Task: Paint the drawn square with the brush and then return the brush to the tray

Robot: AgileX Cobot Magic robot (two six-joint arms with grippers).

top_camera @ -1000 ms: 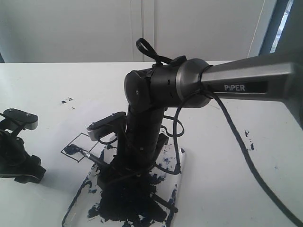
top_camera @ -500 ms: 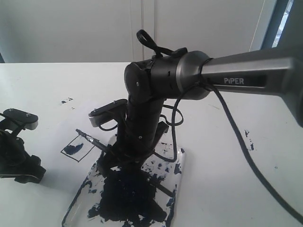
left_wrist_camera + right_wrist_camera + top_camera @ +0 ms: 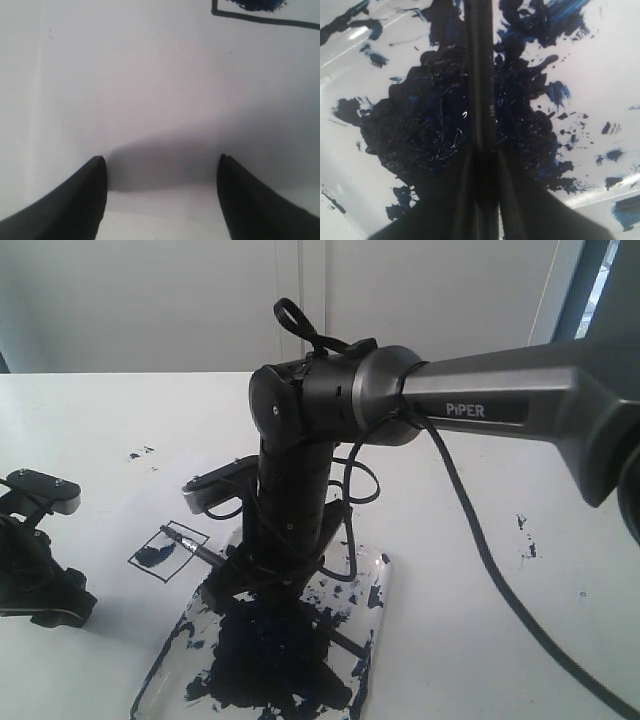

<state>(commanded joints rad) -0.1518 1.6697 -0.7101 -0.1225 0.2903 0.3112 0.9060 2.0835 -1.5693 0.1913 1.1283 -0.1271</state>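
The drawn square (image 3: 172, 552) is a thin black outline on white paper, left of the tray, with a dark blue blotch in its near-left corner. My right gripper (image 3: 232, 576) hangs low over the tray (image 3: 384, 578), shut on the brush (image 3: 192, 548). The brush slants to the left, and its tip lies at the square's far edge. In the right wrist view the brush (image 3: 479, 75) runs out from my shut right gripper (image 3: 482, 150) over the tray's dark paint blotch (image 3: 420, 125). My left gripper (image 3: 162, 165) is open over bare paper, near the drawn square (image 3: 260, 18).
The left arm (image 3: 40, 570) rests at the table's left edge. A black cable (image 3: 480, 540) trails from the right arm across the table to the right. Small paint specks (image 3: 140, 453) (image 3: 525, 535) dot the white table.
The brush tip has lifted off the blue blotch inside the square and moved to the square's far edge. The right wrist has shifted a little to the left. The left arm has not moved.
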